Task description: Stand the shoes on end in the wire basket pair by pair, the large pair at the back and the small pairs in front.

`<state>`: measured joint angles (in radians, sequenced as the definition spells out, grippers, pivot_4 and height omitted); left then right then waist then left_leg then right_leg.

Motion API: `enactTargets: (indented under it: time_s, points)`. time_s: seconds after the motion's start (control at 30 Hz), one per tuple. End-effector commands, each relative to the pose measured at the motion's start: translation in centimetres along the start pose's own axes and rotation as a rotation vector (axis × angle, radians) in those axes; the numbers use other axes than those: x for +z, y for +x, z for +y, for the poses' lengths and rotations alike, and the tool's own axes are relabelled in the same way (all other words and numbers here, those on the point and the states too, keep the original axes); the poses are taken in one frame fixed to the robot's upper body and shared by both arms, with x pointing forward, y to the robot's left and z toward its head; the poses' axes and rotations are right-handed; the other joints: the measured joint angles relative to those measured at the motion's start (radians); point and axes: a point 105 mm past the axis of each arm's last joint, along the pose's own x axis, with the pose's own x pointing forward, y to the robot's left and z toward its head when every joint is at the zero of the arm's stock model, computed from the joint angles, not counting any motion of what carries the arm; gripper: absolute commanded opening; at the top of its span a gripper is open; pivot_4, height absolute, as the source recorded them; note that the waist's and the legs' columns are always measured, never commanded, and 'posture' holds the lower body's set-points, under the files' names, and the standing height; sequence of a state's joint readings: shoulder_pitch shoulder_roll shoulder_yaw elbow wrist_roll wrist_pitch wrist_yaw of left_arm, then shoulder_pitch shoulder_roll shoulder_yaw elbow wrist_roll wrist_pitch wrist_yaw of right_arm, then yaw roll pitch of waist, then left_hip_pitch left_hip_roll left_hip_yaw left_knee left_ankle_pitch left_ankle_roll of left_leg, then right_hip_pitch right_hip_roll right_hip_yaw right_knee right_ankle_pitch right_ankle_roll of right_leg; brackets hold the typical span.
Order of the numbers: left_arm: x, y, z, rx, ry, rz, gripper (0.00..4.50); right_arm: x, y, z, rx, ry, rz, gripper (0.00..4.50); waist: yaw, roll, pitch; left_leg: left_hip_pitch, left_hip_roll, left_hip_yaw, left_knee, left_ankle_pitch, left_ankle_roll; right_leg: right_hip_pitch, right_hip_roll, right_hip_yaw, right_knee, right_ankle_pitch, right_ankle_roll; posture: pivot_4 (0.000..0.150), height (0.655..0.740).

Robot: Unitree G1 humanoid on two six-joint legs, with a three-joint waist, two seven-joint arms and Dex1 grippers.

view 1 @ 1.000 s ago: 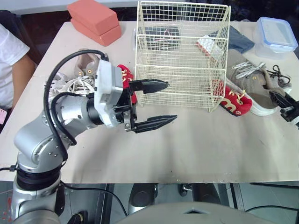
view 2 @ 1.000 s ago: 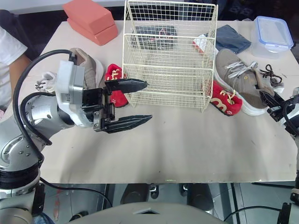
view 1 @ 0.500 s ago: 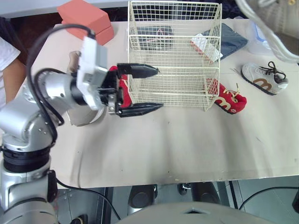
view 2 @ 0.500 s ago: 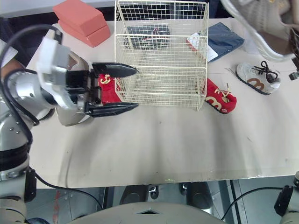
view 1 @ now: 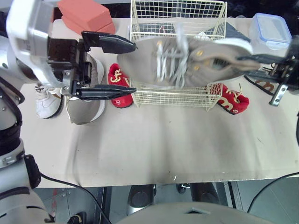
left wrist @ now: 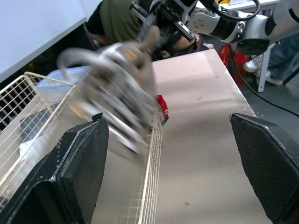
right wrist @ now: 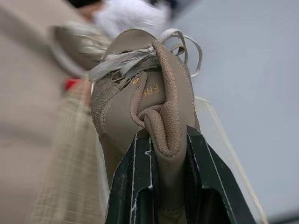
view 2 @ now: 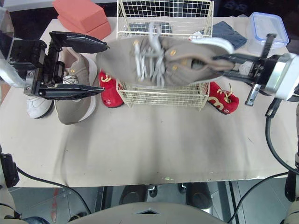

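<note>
One large tan shoe (view 1: 187, 60) hangs in the air across the front of the wire basket (view 1: 177, 14), heel clamped in the right pincer (view 2: 219, 63). The left pincer (view 1: 134, 68) gapes wide, empty, above the second tan shoe (view 1: 86, 107) near the bench (view 1: 163, 140) left edge.

**Cloth, wire and matt plastic**

The tan sneaker (view 2: 163, 60) is woven cloth with flat cloth laces. The wire basket (view 2: 140, 14) is cream-coated metal. The counter (view 2: 154, 135) is smooth and matt. The left gripper (view 2: 104, 67) has grainy matt black fingers (left wrist: 266, 163).
</note>
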<state>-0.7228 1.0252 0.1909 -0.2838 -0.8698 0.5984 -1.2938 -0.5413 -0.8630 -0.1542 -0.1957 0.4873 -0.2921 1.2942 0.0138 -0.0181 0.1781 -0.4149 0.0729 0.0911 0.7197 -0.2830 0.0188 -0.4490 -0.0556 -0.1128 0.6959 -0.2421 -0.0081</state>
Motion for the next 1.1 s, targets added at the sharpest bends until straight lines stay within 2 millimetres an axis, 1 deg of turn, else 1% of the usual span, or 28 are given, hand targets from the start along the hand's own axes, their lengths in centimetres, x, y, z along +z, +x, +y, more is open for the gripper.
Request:
enactTargets:
  time_s: [0.03, 0.13, 0.23, 0.37, 0.5, 0.6, 0.73, 0.77, 0.87, 0.93, 0.97, 1.0, 1.03, 1.07, 1.1]
  points:
    - [-0.6, 0.7, 0.9, 0.051, 0.003, 0.051, 4.50, 1.7, 0.8, 0.1, 0.112, -0.139, -0.042, 0.05, 0.000, 0.000, 0.000, 0.000, 0.000, 0.000, 0.000, 0.000, 0.000, 0.000, 0.000, 0.000, 0.000, 0.000, 0.000, 0.150, 0.6860]
    - [-2.5, 1.8, 0.5, -0.001, -0.018, 0.135, 4.50, 1.9, 1.9, 0.5, 0.180, -0.157, -0.064, 0.05, 0.000, 0.000, 0.000, 0.000, 0.000, 0.000, 0.000, 0.000, 0.000, 0.000, 0.000, 0.000, 0.000, 0.000, 0.000, 0.150, 0.6860]
    - [-4.2, 3.0, 0.0, -0.071, -0.004, 0.197, 4.50, 2.3, 3.1, 0.4, 0.186, -0.128, -0.091, 0.05, 0.001, 0.000, 0.000, 0.000, 0.000, 0.001, 0.001, 0.000, 0.000, 0.000, 0.000, 0.000, 0.000, 0.000, 0.000, 0.150, 0.6860]
    - [-5.1, 3.9, -0.3, -0.133, -0.004, 0.217, 4.50, 2.4, 3.7, 0.0, 0.165, -0.083, -0.092, 0.05, 0.002, -0.001, 0.000, -0.001, 0.000, 0.004, 0.001, 0.000, 0.000, 0.000, 0.000, -0.002, 0.000, 0.002, -0.004, 0.150, 0.6860]
    - [-6.4, 4.4, -0.1, -0.163, -0.008, 0.252, 4.50, 2.7, 4.1, -0.6, 0.152, -0.090, -0.085, 0.05, 0.001, 0.000, 0.000, -0.001, 0.000, 0.006, 0.001, 0.000, 0.000, 0.000, 0.000, -0.004, 0.000, 0.002, -0.003, 0.150, 0.6860]
    - [-6.1, 4.6, -0.5, -0.213, -0.033, 0.223, 3.73, 2.8, 4.3, -0.6, 0.148, -0.082, -0.084, 0.00, 0.001, -0.001, 0.000, -0.001, 0.000, 0.005, 0.001, 0.000, 0.000, 0.000, 0.000, -0.004, 0.001, 0.001, -0.002, 0.150, 0.6860]
    - [-6.0, 4.5, -0.6, -0.235, -0.034, 0.209, 1.96, 2.8, 4.3, -0.6, 0.147, -0.080, -0.076, 0.00, 0.001, 0.000, 0.000, -0.001, 0.000, 0.006, 0.001, 0.000, 0.000, 0.000, 0.000, -0.004, 0.001, 0.001, -0.002, 0.150, 0.6860]
    - [-6.0, 4.6, -0.5, -0.235, -0.034, 0.207, 1.45, 2.8, 4.3, -0.6, 0.145, -0.079, -0.074, 0.00, 0.001, 0.000, 0.000, -0.001, 0.000, 0.006, 0.001, 0.000, 0.000, 0.000, 0.000, -0.004, 0.001, 0.001, -0.002, 0.150, 0.6860]
    - [-5.8, 4.9, -0.5, -0.237, -0.030, 0.185, 0.55, 2.7, 4.2, -0.7, 0.141, -0.073, -0.068, 0.00, 0.002, 0.000, 0.000, -0.001, 0.000, 0.005, 0.002, 0.000, 0.000, 0.000, 0.000, -0.004, 0.001, 0.001, -0.002, 0.150, 0.6860]
    - [-5.7, 5.2, -0.4, -0.233, -0.026, 0.167, 0.37, 2.7, 4.2, -0.8, 0.134, -0.064, -0.060, 0.00, 0.001, 0.000, 0.000, -0.001, 0.000, 0.006, 0.002, 0.000, 0.000, 0.000, 0.000, -0.004, 0.001, 0.001, -0.002, 0.150, 0.6860]
    - [-5.6, 5.3, -0.3, -0.226, -0.022, 0.157, 0.37, 2.7, 4.1, -0.8, 0.129, -0.058, -0.054, 0.73, 0.001, 0.000, 0.000, -0.001, 0.000, 0.005, 0.002, 0.000, 0.000, 0.000, 0.000, -0.005, 0.001, 0.001, -0.002, 0.150, 0.6860]
    - [-5.6, 5.4, -0.2, -0.211, -0.022, 0.145, 0.37, 2.6, 4.0, -0.9, 0.120, -0.045, -0.048, 0.94, 0.001, 0.000, 0.000, -0.001, 0.000, 0.006, 0.002, 0.000, 0.000, 0.000, 0.000, -0.004, 0.001, 0.001, -0.002, 0.150, 0.6860]
    - [-5.5, 5.4, 0.0, -0.197, -0.021, 0.134, 0.37, 2.6, 3.8, -1.0, 0.107, -0.028, -0.043, 1.40, 0.001, 0.000, 0.000, -0.001, 0.000, 0.006, 0.002, 0.000, 0.000, 0.000, 0.000, -0.004, 0.001, 0.002, -0.003, 0.150, 0.6860]
    - [-5.4, 5.5, 0.1, -0.181, -0.020, 0.122, 0.36, 2.5, 3.7, -1.1, 0.091, -0.011, -0.039, 1.68, 0.002, 0.000, 0.000, -0.001, 0.000, 0.005, 0.002, 0.000, 0.000, 0.000, 0.000, -0.004, 0.001, 0.002, -0.004, 0.150, 0.6860]
    - [-5.2, 5.5, 0.3, -0.155, -0.022, 0.099, 0.36, 2.4, 3.3, -1.4, 0.062, 0.003, -0.030, 1.84, 0.002, -0.001, 0.000, -0.001, 0.000, 0.005, 0.002, 0.000, 0.000, 0.000, 0.000, -0.004, 0.001, 0.002, -0.004, 0.150, 0.6860]
